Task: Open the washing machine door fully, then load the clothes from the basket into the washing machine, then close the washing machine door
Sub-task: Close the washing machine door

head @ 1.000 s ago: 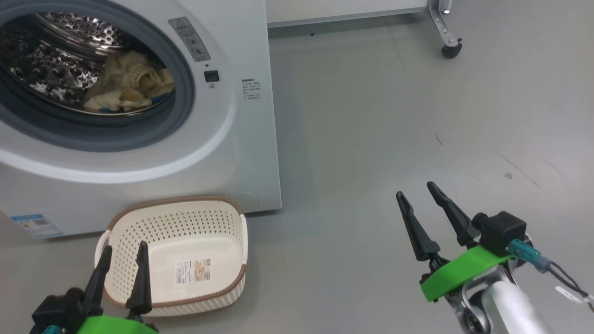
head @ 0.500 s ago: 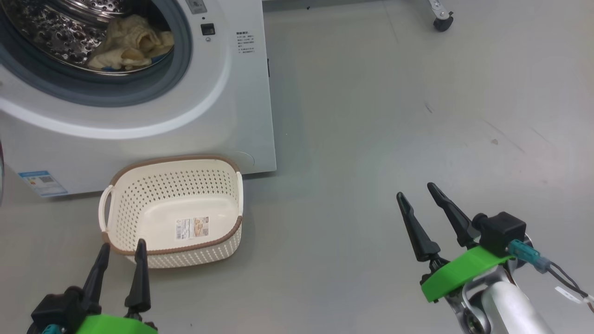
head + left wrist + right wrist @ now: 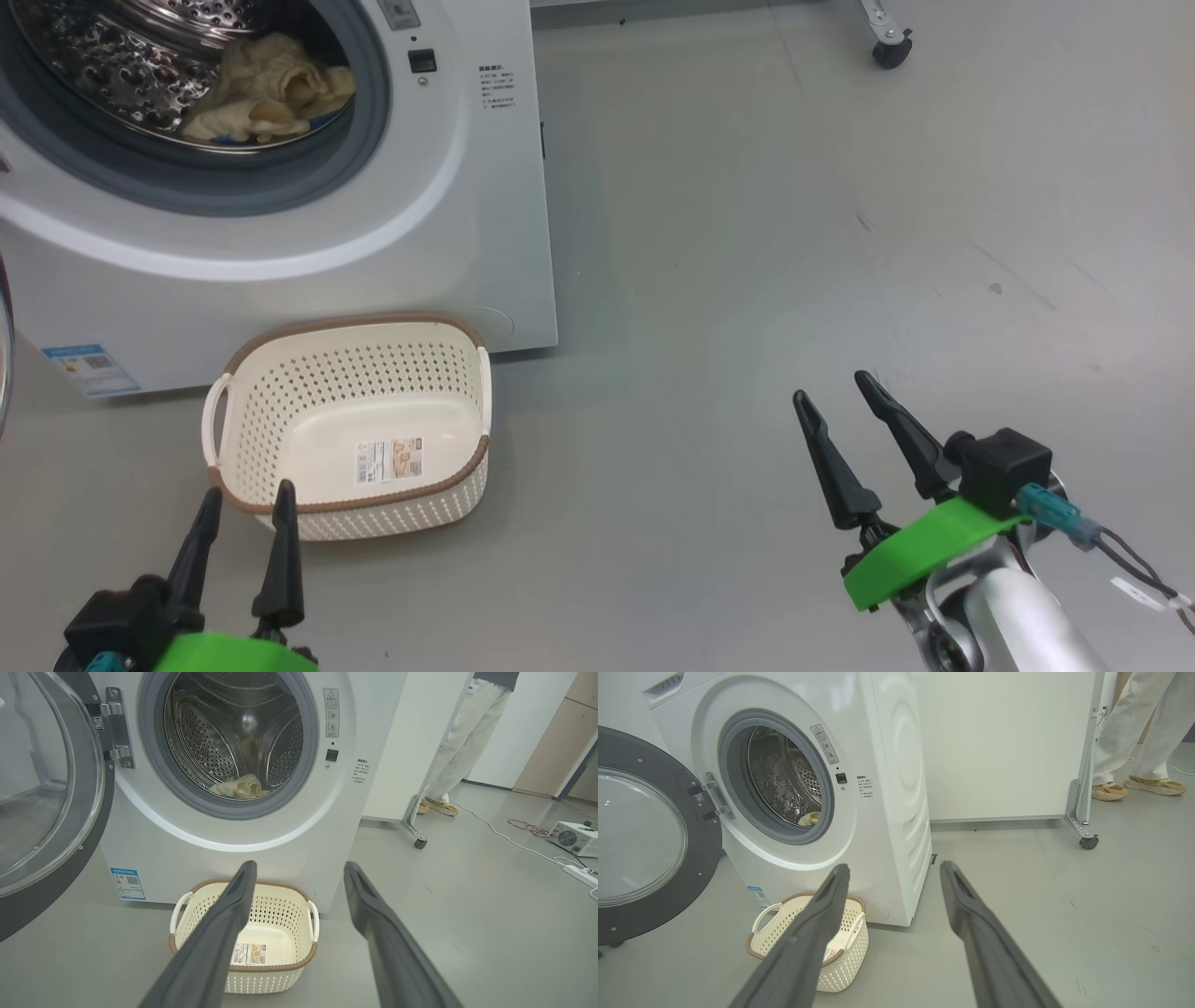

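Clothes [image 3: 266,89] loaded, your fingers are hanging idle. The left gripper [image 3: 248,490] is hovering spread and empty just short of the basket's near rim. The right gripper [image 3: 831,386] is hovering equally spread and empty over bare floor [image 3: 747,233], well apart from everything.

Beyond the left fingers, the basket [image 3: 373,523] is sitting on the floor against the foot of the washing machine [image 3: 448,233], holding nothing but its label. Further out, the cream garments are lying heaped at the bottom of the steel drum. The washing machine door [image 3: 100,812] is standing swung wide on its hinge, on your left.

By the look of it, you are heading into the last step, the closing. That is calling for your left arm to get behind the black rim and sweep the door toward the grey seal until it latches.
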Robot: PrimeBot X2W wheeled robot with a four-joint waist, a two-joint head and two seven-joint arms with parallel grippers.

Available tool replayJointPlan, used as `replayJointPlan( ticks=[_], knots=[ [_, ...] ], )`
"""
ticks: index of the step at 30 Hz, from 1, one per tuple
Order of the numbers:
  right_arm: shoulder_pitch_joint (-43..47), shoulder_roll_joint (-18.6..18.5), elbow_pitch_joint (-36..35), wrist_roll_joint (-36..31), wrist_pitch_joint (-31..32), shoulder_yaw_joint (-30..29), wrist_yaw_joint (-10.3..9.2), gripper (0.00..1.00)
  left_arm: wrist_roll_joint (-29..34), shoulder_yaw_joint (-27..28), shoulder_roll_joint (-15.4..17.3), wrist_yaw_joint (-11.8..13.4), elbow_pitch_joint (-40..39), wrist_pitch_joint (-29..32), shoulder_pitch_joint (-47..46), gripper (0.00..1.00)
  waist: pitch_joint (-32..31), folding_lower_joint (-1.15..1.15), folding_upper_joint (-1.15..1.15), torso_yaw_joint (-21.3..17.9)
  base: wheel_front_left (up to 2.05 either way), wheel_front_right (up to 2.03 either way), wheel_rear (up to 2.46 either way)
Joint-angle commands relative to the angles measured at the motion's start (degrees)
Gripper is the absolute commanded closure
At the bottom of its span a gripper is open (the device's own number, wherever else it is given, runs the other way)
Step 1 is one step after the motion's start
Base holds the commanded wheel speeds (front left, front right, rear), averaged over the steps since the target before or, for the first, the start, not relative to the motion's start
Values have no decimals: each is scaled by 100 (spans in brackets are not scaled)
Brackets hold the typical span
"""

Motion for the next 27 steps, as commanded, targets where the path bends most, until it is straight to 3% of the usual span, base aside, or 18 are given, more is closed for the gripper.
replayJointPlan(
  ticks=[1, 27],
  knots=[
    [-251, 12, -147, 5, -39, 119, 0, 0, 33, 200, 76, -37, -184, -38, -253, 0, 6, 0, 0, 0, 0, 0, 0],
    [-226, 12, -113, -2, -39, 131, 0, 0, -45, 36, 125, -37, -40, -38, -302, 0, -42, 0, 0, 76, 0, 0, 0]
  ],
)
